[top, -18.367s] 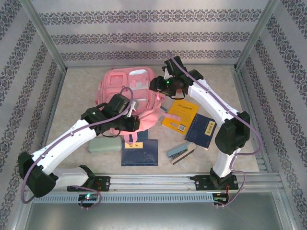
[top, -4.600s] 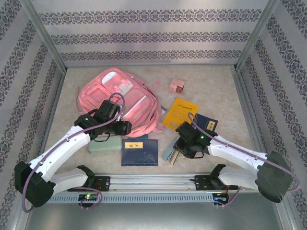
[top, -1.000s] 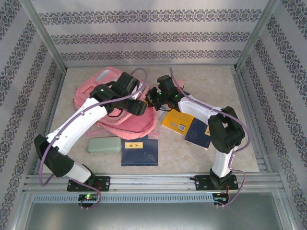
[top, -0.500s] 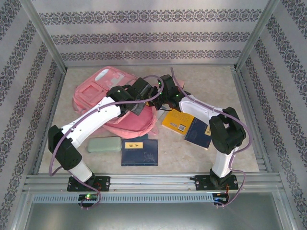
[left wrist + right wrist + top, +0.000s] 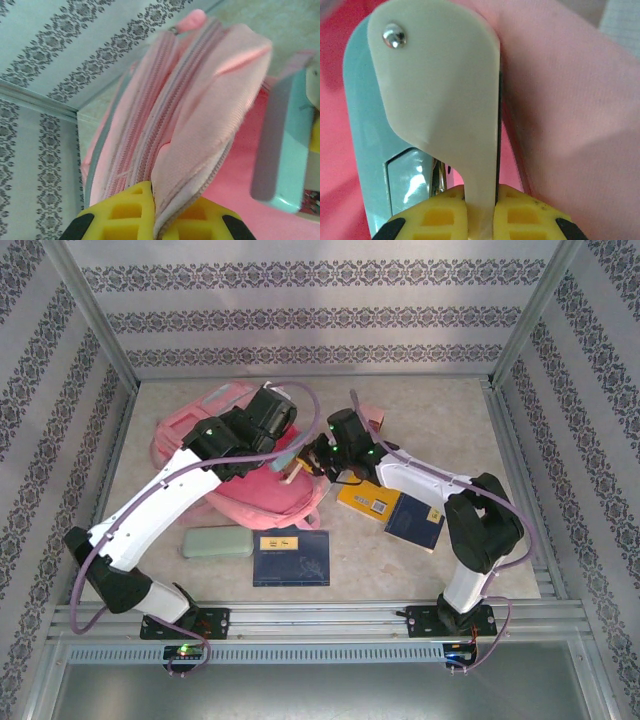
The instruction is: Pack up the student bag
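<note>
Both end effectors are pinching — the left end effector (image 5: 152,210) grips an opening's lip on the student bag (image 5: 165,445), toward the table's (image 5: 430,400) far-left corner; the right end effector (image 5: 480,205) holds a teal stapler (image 5: 445,100) beside it. Next, probably, the stapler goes into that held-open mouth.

This is a robot test lab, set up as a small booth; 2 white robot arms, the left arm (image 5: 150,510) and the right arm (image 5: 420,478), are bolted to a metal rail (image 5: 320,615) at the near edge of a flat table (image 5: 450,410); shiny metal posts (image 5: 93,315) frame 3 walls (image 5: 320,315) covered in paper with grey flower stripes, like a pretend room.
</note>
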`<act>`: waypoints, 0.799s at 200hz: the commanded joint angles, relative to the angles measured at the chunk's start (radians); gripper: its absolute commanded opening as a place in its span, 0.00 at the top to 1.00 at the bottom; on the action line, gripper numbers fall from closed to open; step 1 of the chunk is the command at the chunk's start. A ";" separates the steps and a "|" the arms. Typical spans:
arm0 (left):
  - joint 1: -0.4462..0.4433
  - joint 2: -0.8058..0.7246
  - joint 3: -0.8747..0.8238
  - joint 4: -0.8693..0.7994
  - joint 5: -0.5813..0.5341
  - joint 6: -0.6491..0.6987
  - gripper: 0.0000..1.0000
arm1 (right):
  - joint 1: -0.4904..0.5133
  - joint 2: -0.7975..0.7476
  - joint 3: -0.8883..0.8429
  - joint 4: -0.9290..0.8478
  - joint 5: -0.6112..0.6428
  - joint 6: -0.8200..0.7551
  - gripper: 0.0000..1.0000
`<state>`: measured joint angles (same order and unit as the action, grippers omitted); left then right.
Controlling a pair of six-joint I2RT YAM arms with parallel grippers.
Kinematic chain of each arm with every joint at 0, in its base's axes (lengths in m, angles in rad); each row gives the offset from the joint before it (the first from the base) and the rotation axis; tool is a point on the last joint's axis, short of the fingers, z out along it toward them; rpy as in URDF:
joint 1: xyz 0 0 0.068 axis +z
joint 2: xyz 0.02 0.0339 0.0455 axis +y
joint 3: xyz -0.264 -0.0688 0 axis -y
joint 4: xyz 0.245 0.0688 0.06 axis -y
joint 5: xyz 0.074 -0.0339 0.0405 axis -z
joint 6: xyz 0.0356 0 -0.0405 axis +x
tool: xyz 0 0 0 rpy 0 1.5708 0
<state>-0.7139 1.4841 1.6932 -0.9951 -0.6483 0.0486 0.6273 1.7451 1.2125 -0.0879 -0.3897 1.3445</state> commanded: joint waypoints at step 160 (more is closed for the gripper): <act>0.065 0.084 0.227 0.093 0.358 -0.197 1.00 | 0.143 0.208 0.189 0.283 0.327 0.149 0.94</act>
<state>-0.6605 1.5658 1.8126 -0.9806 -0.3202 -0.1120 0.7490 1.8843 1.3205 0.1093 -0.2157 1.4395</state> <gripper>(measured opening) 0.061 0.137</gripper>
